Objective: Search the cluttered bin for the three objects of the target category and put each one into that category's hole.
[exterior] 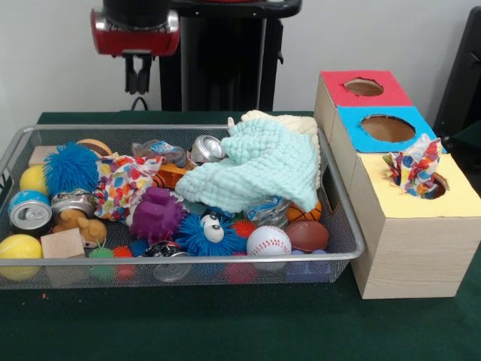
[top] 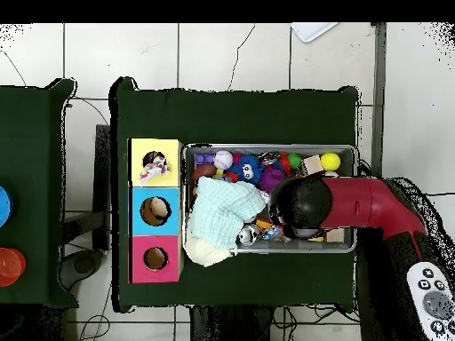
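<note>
Green-clothed worktop (exterior: 225,331): one dotted cloth (exterior: 415,167) droops from the yellow hole (exterior: 430,186) — your end effector (exterior: 137,84), fingers together and empty, hangs above the bin (exterior: 331,256); next, judge the dotted cloth in the bin (exterior: 120,184).

mint-green waffle cloth (exterior: 259,169) over cream cloth (exterior: 301,124), baseball (exterior: 268,241), purple spiky toy (exterior: 155,214)

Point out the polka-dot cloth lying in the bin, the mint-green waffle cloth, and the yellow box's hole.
polka-dot cloth (exterior: 124,184), front view: middle of the dotted fabric.
mint-green waffle cloth (exterior: 259,165), front view: centre of its top surface.
yellow box's hole (exterior: 436,188), front view: dark open part, right of the cloth stuffed in it.
</note>
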You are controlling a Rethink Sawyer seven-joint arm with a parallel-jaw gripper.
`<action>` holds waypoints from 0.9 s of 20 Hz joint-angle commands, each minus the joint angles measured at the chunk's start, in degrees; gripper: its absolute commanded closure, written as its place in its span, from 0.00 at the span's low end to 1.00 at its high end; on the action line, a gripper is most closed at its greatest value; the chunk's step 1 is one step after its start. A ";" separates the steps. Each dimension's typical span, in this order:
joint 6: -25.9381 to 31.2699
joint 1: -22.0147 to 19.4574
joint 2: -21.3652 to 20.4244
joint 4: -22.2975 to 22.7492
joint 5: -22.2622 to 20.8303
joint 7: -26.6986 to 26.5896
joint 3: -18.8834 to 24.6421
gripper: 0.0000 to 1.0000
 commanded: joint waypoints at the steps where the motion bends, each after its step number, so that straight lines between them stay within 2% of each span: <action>1: 7.89 1.96 -2.47 1.54 3.15 -8.59 5.16 1.00; 4: 6.94 2.49 -1.46 1.02 4.50 -7.46 6.10 1.00; 6: 2.86 1.42 -0.87 2.05 5.06 -7.86 7.04 1.00; 7: 1.57 0.99 -0.11 2.10 4.35 -8.30 7.30 0.00; 12: -9.74 -1.81 0.68 6.02 -0.07 -9.02 7.97 0.00; 15: -14.98 -2.41 4.35 5.76 -4.76 -8.43 6.83 0.00; 18: -17.39 -2.55 6.40 5.11 -7.27 -8.24 5.95 0.00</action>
